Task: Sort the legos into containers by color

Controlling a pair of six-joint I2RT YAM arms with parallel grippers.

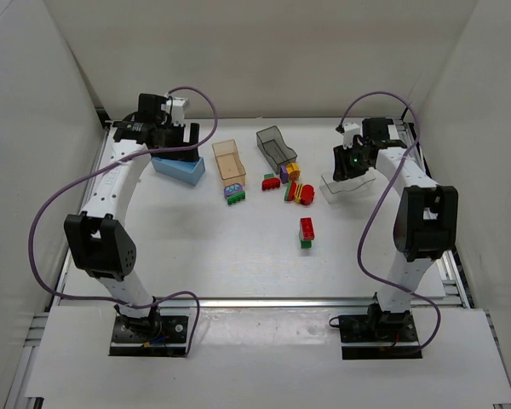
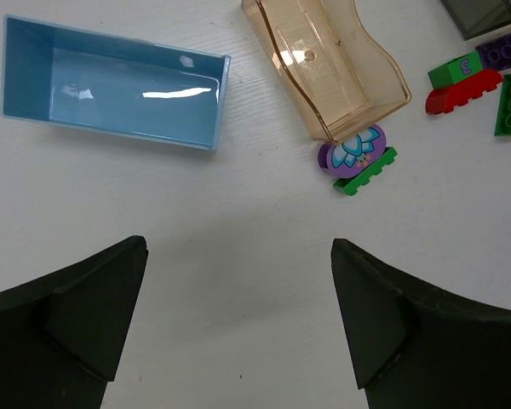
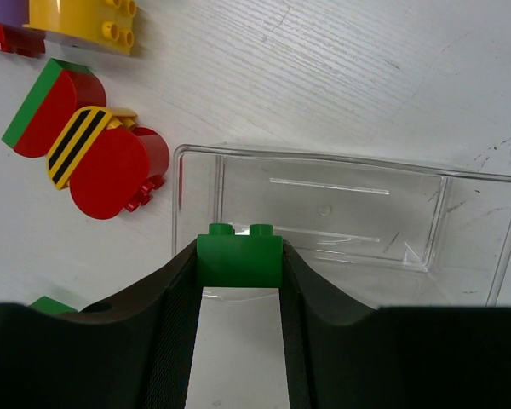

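Green two-stud plastic brick point(image 3: 238, 254) was pinched in the right gripper point(image 3: 238, 266), over the near wall of the clear rectangular plastic bin point(image 3: 349, 162) by the table's point(image 1: 238, 264) right edge. Left gripper point(image 2: 238, 294) gaped wide, empty. Drop-off step: probably nudge forward, then release.

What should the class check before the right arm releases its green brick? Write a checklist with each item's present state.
1. The right jaws pinch the green brick: ok.
2. The brick sits fully inside the rim of the clear bin: cannot tell; it hangs at the near wall.
3. No other colours in that bin: ok, nothing shows in it.
4. The red and yellow-striped clump lies outside that bin: ok.
5. The left jaws stay out of the way: ok, open and empty near the light blue bin.
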